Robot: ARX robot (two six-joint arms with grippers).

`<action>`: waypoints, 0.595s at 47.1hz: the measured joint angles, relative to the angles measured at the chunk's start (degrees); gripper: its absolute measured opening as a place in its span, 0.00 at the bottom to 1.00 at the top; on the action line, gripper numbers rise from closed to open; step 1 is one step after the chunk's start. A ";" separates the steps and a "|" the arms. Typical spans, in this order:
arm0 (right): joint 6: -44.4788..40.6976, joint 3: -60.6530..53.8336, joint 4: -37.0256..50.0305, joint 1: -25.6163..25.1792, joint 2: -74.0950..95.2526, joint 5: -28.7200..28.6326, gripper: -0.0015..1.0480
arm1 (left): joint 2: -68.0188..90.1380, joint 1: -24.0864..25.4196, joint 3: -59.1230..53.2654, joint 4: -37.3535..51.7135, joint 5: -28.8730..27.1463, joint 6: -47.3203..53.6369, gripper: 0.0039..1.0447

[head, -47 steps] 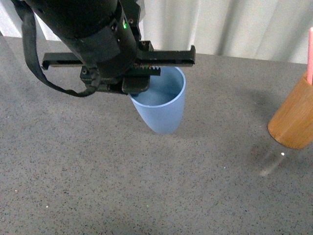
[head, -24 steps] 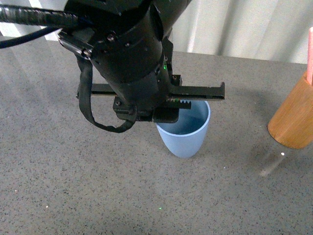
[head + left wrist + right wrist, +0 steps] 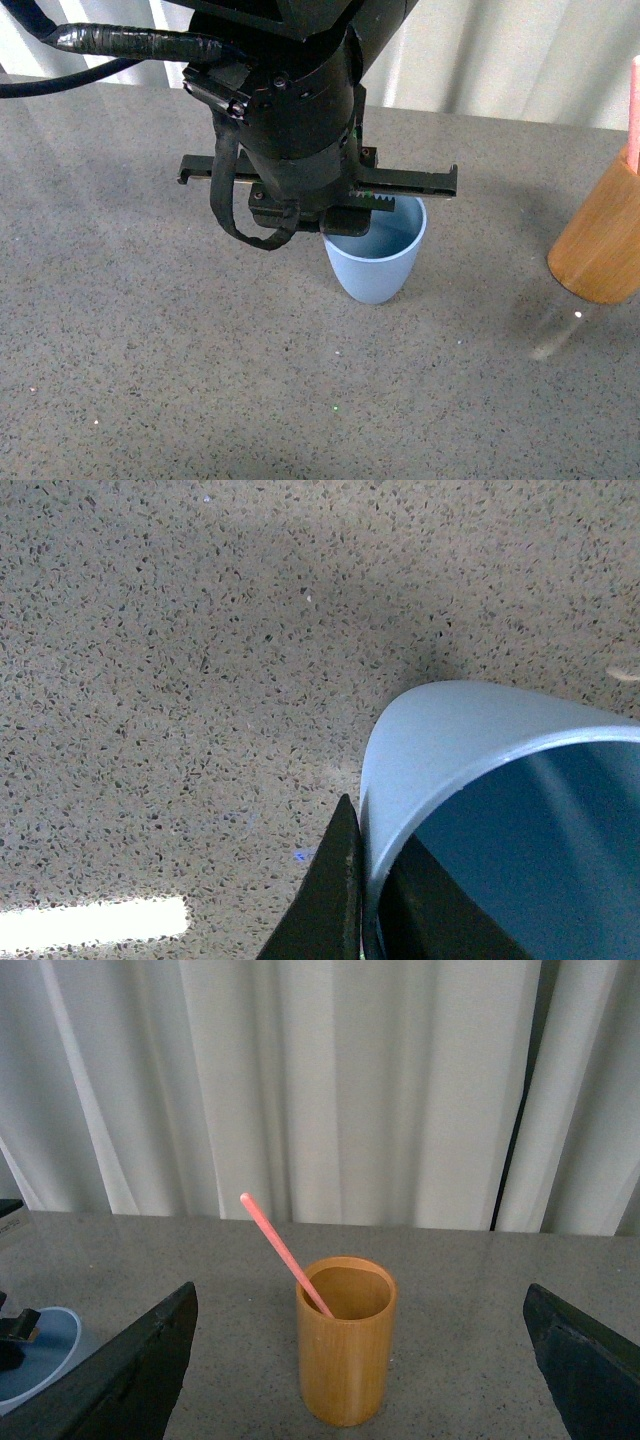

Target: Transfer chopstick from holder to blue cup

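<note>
The light blue cup (image 3: pixel 377 264) stands upright on the grey table, mid-frame in the front view. My left gripper (image 3: pixel 335 225) is shut on its rim, one finger outside and one inside the wall, as the left wrist view shows (image 3: pixel 365 900) on the blue cup (image 3: pixel 450 740). The orange-brown holder (image 3: pixel 600 240) stands at the right edge with a pink chopstick (image 3: pixel 634 100) leaning in it. In the right wrist view the holder (image 3: pixel 345 1345) with the chopstick (image 3: pixel 285 1252) stands between my right gripper's (image 3: pixel 360 1360) wide-open fingers (image 3: pixel 130 1370); the blue cup (image 3: pixel 35 1355) shows at the edge.
The speckled grey table (image 3: pixel 150 380) stretches around the cup and holder. White curtains (image 3: pixel 330 1080) hang behind the table's far edge. My left arm's black body and cables (image 3: pixel 290 110) cover the upper middle of the front view.
My left gripper has carried the blue cup to the right and towards me, turned it from tilted to upright and set it lower on the table. The holder and chopstick have not moved.
</note>
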 joint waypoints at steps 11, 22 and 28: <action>0.00 0.00 0.00 0.00 0.00 0.00 0.90 | 0.24 0.87 0.00 -0.74 -1.27 2.54 0.03; 0.00 0.00 0.00 0.00 0.00 0.00 0.90 | 0.11 1.53 0.00 -1.51 -0.81 2.84 0.09; 0.00 0.00 0.00 0.00 0.00 0.00 0.90 | -0.26 1.70 0.00 -2.16 0.52 2.84 0.31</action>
